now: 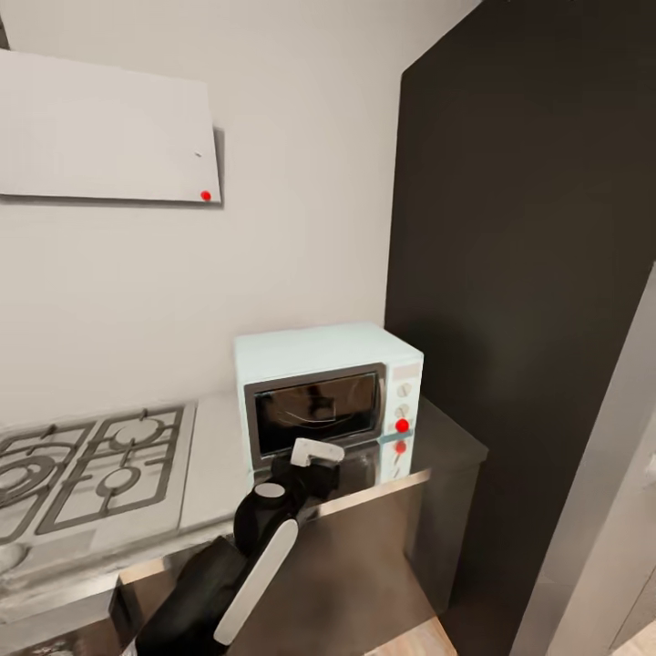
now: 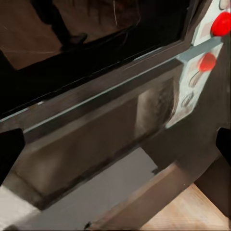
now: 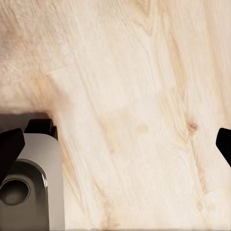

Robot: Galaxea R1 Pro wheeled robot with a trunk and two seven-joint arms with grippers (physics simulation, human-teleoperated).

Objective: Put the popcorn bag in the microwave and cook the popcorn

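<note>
The pale mint-blue microwave (image 1: 328, 387) stands on the grey steel countertop (image 1: 214, 465), its dark glass door shut and its red light (image 1: 402, 425) showing. My left gripper (image 1: 317, 474) sits just in front of the door's lower edge. In the left wrist view the door glass (image 2: 96, 43) and red light (image 2: 222, 23) are very close, and the left gripper (image 2: 115, 149) is open with nothing between its fingers. My right gripper (image 3: 115, 147) hangs open over the pale wooden floor (image 3: 134, 96). The popcorn bag is out of view.
A grated gas hob (image 1: 91, 465) lies left of the microwave. A tall dark panel (image 1: 519, 273) rises right beside it. A white wall unit (image 1: 100, 128) hangs at upper left. The robot's grey base (image 3: 29, 192) is under the right gripper.
</note>
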